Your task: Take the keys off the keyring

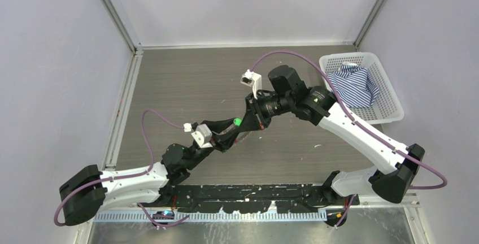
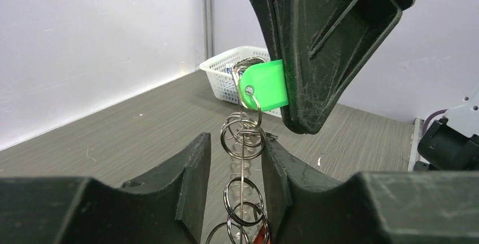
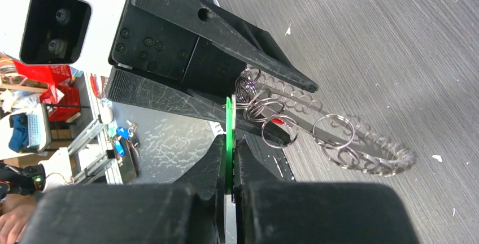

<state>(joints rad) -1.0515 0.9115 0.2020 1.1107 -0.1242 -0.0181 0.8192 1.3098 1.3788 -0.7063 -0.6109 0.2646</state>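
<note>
Pinching green key [image 2: 265, 85]: right tool [image 3: 230, 159]; left tool [image 2: 236, 182] around keyring [image 2: 244, 136].

The green key [image 2: 265, 84] (head upright, held off the counter) hangs a chain of small silvery rings [image 2: 243, 136] linked below it, keyring [image 3: 333, 131] among them.
</note>
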